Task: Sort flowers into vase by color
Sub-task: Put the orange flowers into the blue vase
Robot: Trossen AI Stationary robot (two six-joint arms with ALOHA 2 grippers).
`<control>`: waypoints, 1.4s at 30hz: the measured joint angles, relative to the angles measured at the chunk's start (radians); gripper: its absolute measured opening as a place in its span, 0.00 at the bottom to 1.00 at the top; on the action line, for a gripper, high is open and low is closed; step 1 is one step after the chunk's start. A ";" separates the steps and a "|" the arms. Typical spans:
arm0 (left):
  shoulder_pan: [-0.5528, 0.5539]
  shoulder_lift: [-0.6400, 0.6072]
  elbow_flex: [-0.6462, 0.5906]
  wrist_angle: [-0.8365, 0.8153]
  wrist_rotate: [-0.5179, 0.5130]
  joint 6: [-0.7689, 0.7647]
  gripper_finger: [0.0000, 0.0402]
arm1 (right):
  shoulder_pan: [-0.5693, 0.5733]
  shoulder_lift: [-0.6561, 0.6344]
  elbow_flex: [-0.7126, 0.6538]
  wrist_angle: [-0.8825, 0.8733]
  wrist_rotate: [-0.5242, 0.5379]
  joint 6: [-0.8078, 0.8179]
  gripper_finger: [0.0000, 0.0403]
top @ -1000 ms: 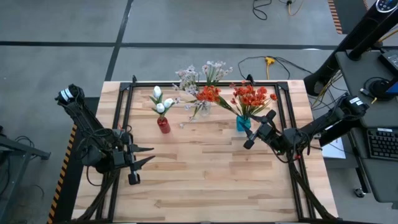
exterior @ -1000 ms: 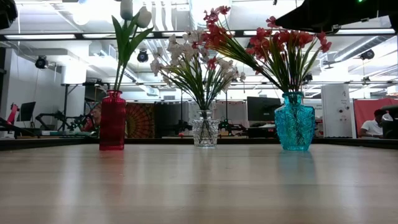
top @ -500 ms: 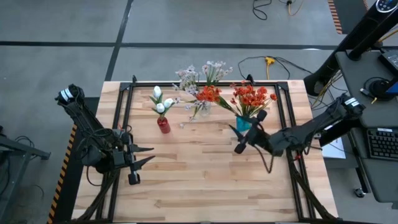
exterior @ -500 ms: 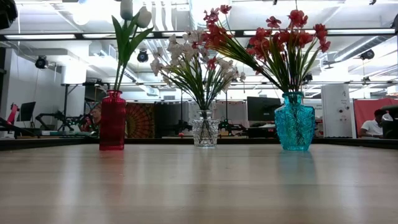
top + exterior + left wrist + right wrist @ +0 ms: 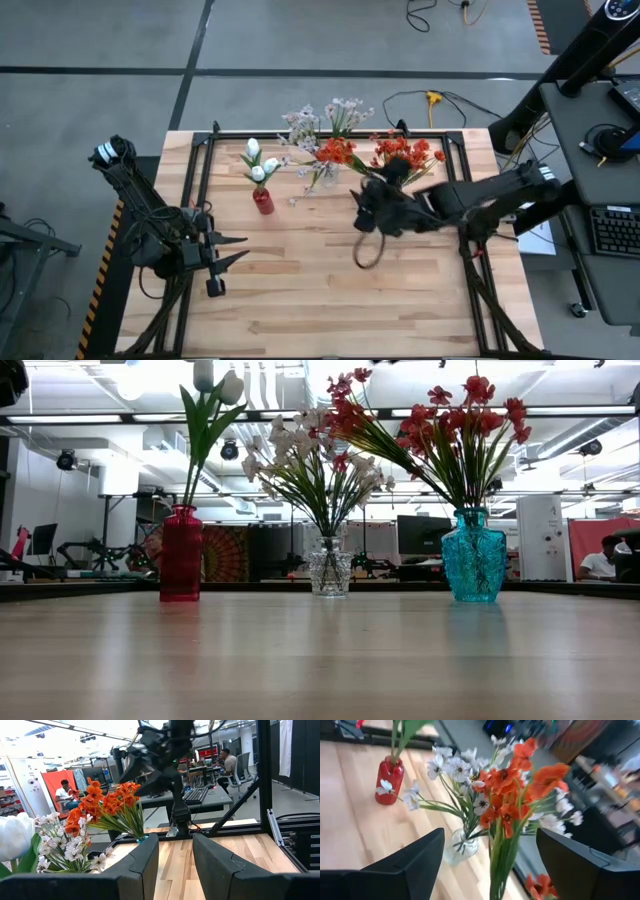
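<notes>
High view shows you one orange stem (image 5: 338, 151) leaning over the clear vase (image 5: 325, 176); the right gripper (image 5: 372, 212), beside that vase, is spread wide and empty.

- Red vase (image 5: 263, 201) with white tulips (image 5: 259, 163), upper centre-left of the wooden table (image 5: 300, 290).
- Clear vase (image 5: 327, 172) holding pink-white sprays (image 5: 320, 118).
- Right gripper (image 5: 366, 210), centre frame, just beside the orange-red flowers (image 5: 405, 155).
- Left gripper (image 5: 232, 250), lower left.
</notes>
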 joint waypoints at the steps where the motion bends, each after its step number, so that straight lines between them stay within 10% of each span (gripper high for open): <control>1: 0.000 0.000 0.000 0.000 0.000 0.000 0.26 | -0.022 0.019 0.029 -0.030 -0.031 0.014 0.77; 13: 0.000 0.000 0.000 0.000 0.000 0.003 0.26 | -0.233 0.077 0.111 -0.111 -0.268 -0.011 0.77; 27: 0.000 0.000 -0.001 0.000 0.000 0.008 0.26 | -0.302 0.147 0.108 -0.098 -0.314 -0.093 0.72; 42: 0.000 0.000 -0.001 0.000 -0.016 0.012 0.26 | -0.326 0.129 0.110 -0.098 -0.319 -0.102 0.25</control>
